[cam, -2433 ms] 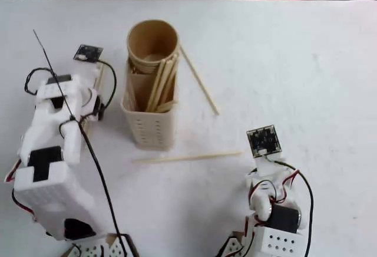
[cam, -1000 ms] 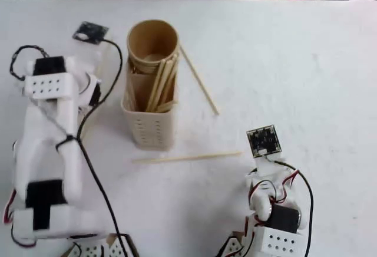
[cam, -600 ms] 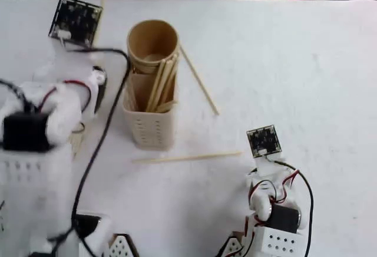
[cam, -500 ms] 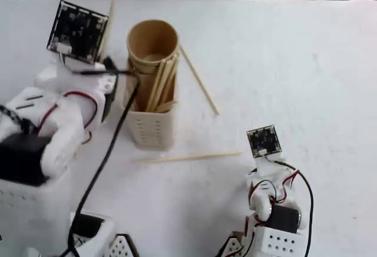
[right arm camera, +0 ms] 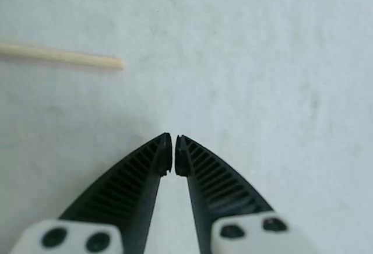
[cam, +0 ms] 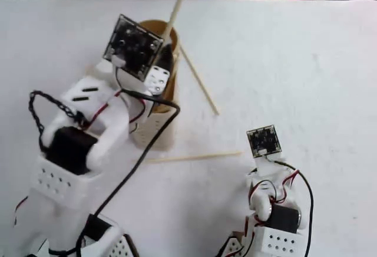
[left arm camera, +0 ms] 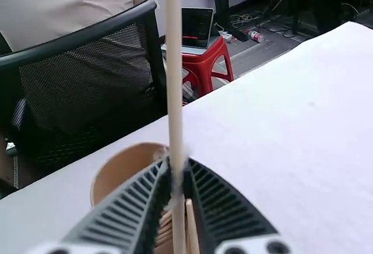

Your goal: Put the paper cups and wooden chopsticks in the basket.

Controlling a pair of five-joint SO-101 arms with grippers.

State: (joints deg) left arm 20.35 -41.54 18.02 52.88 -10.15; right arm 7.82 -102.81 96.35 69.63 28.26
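A wooden chopstick (left arm camera: 173, 67) is grasped by the left gripper (left arm camera: 175, 175), whose jaws are clamped on its lower part. The stick is held nearly upright above the basket (cam: 162, 128), just beside the rim of the paper cup (left arm camera: 119, 169). The cup appears to sit in the basket's far end.

The step in hand is judged to be the placing of this chopstick in the basket. For the next move, the lower tip would have to be brought over the open part of the basket beside the cup and lowered. Only then should the stick be let go, since a release from height risks it tipping out over the rim.

Further chopsticks lie on the table (cam: 306, 68). A slanted chopstick (cam: 199, 81) has one end close by the cup, and a level chopstick (cam: 194, 157) lies in front of the basket. The right gripper (right arm camera: 173, 149) is clenched on nothing, low over the table near the end of the level chopstick, which is judged its likely pick.
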